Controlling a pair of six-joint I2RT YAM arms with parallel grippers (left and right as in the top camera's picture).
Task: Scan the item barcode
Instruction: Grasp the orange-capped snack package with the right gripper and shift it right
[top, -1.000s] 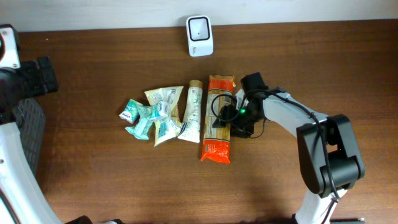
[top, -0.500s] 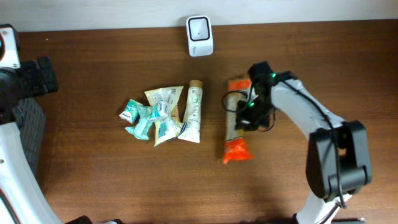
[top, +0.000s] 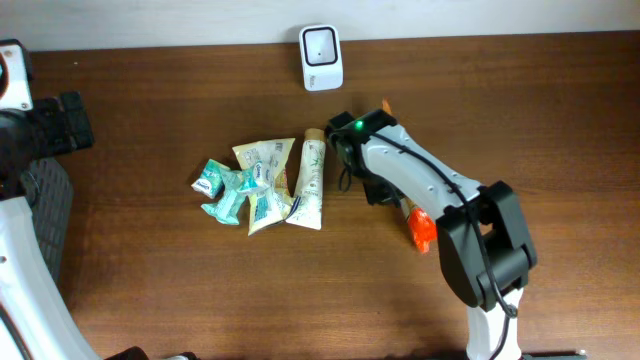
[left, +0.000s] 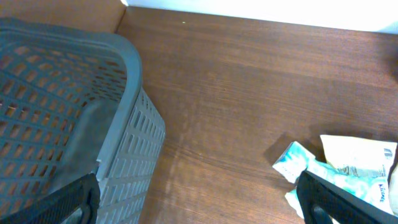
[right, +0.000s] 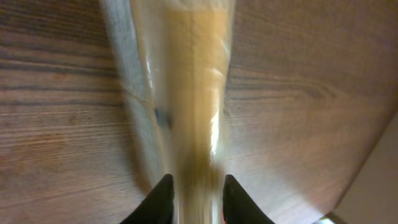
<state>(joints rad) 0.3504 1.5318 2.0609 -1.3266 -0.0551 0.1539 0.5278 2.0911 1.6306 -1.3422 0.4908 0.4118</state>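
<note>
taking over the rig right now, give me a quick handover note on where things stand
Left gripper: open, empty, beside the grey basket.
Right gripper: shut on the orange-ended packet, which is mostly hidden under the arm in the overhead view.
White scanner: at the table's far edge, apart from the packet.
Pile of tubes and sachets: on the table between the arms.
Done: packet gripped.
Left: present its barcode to the scanner. No barcode is visible, and the wrist view is blurred.

Wooden table (top: 150, 290) with sachets (top: 248, 186), scanner (top: 321, 57)
</note>
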